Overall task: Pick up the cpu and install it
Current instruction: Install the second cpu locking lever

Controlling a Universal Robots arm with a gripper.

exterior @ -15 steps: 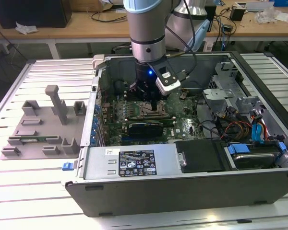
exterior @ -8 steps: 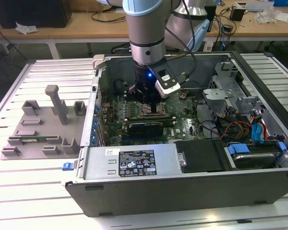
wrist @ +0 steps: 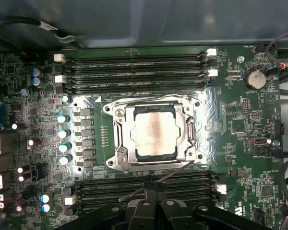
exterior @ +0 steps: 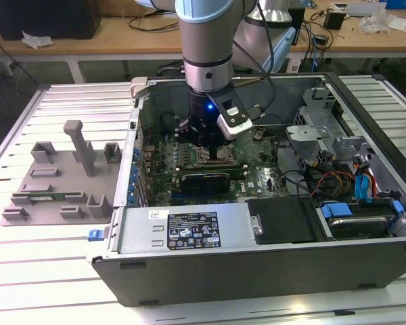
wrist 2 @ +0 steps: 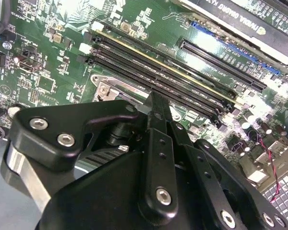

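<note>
The cpu (wrist: 155, 132) lies flat inside the metal-framed socket (wrist: 119, 139) on the green motherboard, its silvery top facing up. In the exterior view the arm reaches down into the open grey computer case (exterior: 257, 267), with my gripper (exterior: 206, 139) just above the socket (exterior: 215, 157). In the first wrist view my gripper (wrist: 155, 189) hangs over the memory slots beside the socket, apart from the cpu, fingertips together and nothing between them. The second wrist view has the black gripper (wrist 2: 156, 100) over the board next to the socket frame (wrist 2: 105, 88). A thin socket lever (wrist: 177, 170) runs slanted past the fingertips.
Memory slots (wrist: 134, 72) flank the socket on two sides. A long black card (exterior: 204, 181) sits just in front of the socket. A power supply (exterior: 183, 231), cables and drive bays (exterior: 345, 179) crowd the case. A grey fixture plate (exterior: 61, 176) lies at the exterior view's left.
</note>
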